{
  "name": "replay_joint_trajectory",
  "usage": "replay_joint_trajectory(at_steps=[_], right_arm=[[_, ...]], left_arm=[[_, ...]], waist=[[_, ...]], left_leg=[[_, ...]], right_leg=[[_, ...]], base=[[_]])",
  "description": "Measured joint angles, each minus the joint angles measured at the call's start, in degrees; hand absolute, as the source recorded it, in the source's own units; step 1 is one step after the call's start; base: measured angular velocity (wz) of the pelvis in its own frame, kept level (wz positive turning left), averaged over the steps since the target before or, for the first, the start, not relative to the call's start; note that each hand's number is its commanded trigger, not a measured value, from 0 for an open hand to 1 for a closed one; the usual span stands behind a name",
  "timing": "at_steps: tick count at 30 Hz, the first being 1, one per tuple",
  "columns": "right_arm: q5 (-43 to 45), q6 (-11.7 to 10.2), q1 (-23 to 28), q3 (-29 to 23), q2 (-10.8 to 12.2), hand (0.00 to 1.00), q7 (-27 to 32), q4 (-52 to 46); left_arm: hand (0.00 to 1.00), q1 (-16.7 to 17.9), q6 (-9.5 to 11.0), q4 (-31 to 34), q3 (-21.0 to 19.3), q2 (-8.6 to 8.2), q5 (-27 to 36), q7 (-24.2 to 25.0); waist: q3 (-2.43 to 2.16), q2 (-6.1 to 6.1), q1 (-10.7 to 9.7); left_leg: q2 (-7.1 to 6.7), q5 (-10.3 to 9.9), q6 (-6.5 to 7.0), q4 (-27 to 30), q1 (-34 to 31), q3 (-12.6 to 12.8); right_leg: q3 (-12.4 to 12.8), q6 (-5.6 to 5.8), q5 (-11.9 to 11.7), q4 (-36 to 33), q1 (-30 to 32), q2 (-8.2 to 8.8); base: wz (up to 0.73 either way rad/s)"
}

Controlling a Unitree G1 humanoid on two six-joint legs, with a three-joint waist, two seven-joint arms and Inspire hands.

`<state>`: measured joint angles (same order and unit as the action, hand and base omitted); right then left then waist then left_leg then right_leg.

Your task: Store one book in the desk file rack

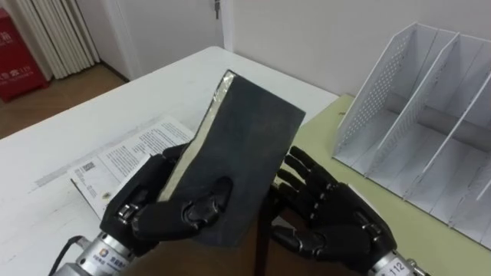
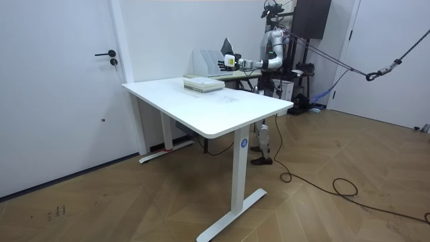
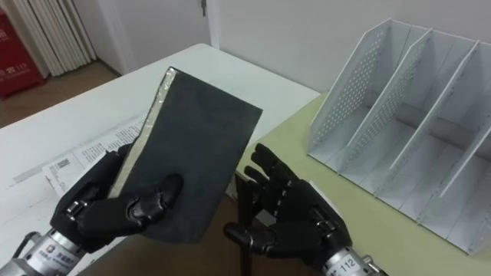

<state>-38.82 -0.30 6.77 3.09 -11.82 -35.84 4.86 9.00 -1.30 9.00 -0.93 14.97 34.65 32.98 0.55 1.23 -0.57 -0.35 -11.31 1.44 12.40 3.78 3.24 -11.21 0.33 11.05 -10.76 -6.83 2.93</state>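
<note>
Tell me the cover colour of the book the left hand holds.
The book is plain dark grey, clearest in the right eye view.

Your left hand (image 1: 153, 218) gripped the dark book (image 1: 238, 165), tilted upright, thumb curled over its cover. Your right hand (image 1: 330, 222) sat just beside it, fingers spread. The file rack (image 1: 430, 130) stood beyond your right hand, and a stack of books with a printed white cover on top lay on the white desk by your left.

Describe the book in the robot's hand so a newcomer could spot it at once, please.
Start at the white desk, left of the white perforated file rack. There the left hand holds up a dark grey book with pale page edges. Unlike the white printed book lying beneath, it is plain and dark.
</note>
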Motion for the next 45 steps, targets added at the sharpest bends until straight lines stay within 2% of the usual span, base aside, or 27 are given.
replay_joint_trajectory(at_steps=[4,7,10,14,16,21,23,27,32,37,40,45], right_arm=[[-5.00,2.38,0.00,0.21,-0.47,0.00,-5.00,-0.31],[-9.41,2.97,0.01,0.91,-0.87,0.00,-8.15,-0.32],[-13.75,3.65,0.01,2.84,-1.90,0.00,-10.13,-0.34],[-16.90,5.34,0.07,3.37,-2.25,0.00,-10.79,-0.34],[-19.66,5.50,0.07,4.71,-3.03,0.00,-11.12,-0.34],[-21.53,6.25,0.06,5.80,-4.78,0.00,-11.83,-0.34],[-21.64,6.35,0.06,6.03,-5.18,0.00,-11.83,-0.34],[-21.62,6.35,0.06,7.04,-7.03,0.00,-11.83,-0.38],[-21.60,6.65,0.06,7.39,-8.04,0.00,-11.89,-0.39],[-21.61,7.97,0.06,8.62,-9.85,0.00,-11.87,-0.38],[-21.61,8.26,0.06,9.00,-10.56,0.00,-11.87,-0.38],[-21.62,9.85,0.07,9.04,-11.19,0.00,-11.82,-0.37]], left_arm=[[1.00,-0.01,-1.57,-0.06,0.19,1.17,0.68,4.17],[1.00,-0.81,-2.10,-1.95,0.81,2.78,0.68,7.15],[1.00,-0.82,-2.85,-2.75,1.67,3.98,0.70,8.58],[1.00,-0.83,-2.93,-2.78,1.61,4.19,1.12,9.35],[1.00,-1.00,-3.27,-2.97,1.69,4.95,2.28,9.55],[1.00,-2.16,-3.56,-4.04,2.45,7.09,3.95,10.14],[1.00,-2.39,-3.56,-4.26,2.56,7.36,3.99,10.27],[1.00,-2.94,-3.56,-6.12,3.77,8.93,5.88,10.50],[1.00,-2.94,-3.56,-7.09,4.17,9.21,6.43,10.77],[1.00,-5.15,-3.78,-11.49,4.72,11.02,6.53,11.91],[1.00,-5.45,-3.95,-12.46,5.00,11.32,6.53,12.67],[1.00,-5.45,-5.70,-13.53,5.15,11.40,7.27,13.67]], waist=[[-0.15,0.42,0.55],[-0.20,0.81,0.86],[-0.16,0.80,1.16],[-0.10,0.73,1.40],[-0.05,0.81,1.43],[0.07,1.22,1.72],[-0.11,1.53,1.86],[-0.14,2.12,2.34],[-0.11,2.22,2.49],[-0.01,2.38,2.66],[0.17,2.78,2.68],[-0.12,3.39,2.65]], left_leg=[[0.08,-0.01,-0.01,-0.21,-0.07,-0.04],[0.07,-0.01,-0.01,-0.27,0.11,-0.03],[0.07,0.00,-0.01,-0.62,0.50,0.04],[0.06,0.00,-0.01,-0.69,0.84,0.32],[0.07,0.00,0.00,-0.75,0.73,0.58],[0.10,-0.01,0.00,-0.67,0.32,0.75],[0.12,-0.01,0.01,-0.57,-0.18,0.77],[0.29,-0.02,-0.02,-0.40,-0.25,1.20],[0.37,-0.02,-0.03,-0.56,-0.27,1.19],[0.38,-0.02,-0.03,-0.49,-0.31,1.32],[0.33,-0.03,-0.02,-0.55,-0.36,1.30],[0.37,-0.02,-0.03,-0.57,-0.48,1.35]], right_leg=[[0.06,-0.06,-0.11,-0.16,0.21,-0.09],[0.10,-0.06,-0.11,-0.28,-0.11,-0.03],[0.15,-0.06,-0.11,-0.30,-0.14,-0.07],[0.20,-0.03,-0.10,-0.71,-0.08,-0.06],[0.19,-0.02,-0.09,-0.79,-0.03,-0.04],[0.17,-0.01,-0.09,-0.86,0.23,-0.06],[0.17,-0.02,-0.10,-0.92,0.69,-0.06],[0.29,-0.02,-0.10,-0.98,0.84,-0.14],[0.41,-0.03,-0.10,-1.04,1.01,-0.18],[0.85,-0.03,-0.10,-1.04,0.99,-0.22],[1.09,-0.03,-0.10,-1.05,1.15,-0.21],[1.39,-0.03,-0.10,-1.06,1.36,-0.35]], base=[[0.00],[0.00],[0.00],[-0.05],[-0.04],[0.00],[0.00],[-0.02],[0.00],[0.00],[-0.02],[0.00]])
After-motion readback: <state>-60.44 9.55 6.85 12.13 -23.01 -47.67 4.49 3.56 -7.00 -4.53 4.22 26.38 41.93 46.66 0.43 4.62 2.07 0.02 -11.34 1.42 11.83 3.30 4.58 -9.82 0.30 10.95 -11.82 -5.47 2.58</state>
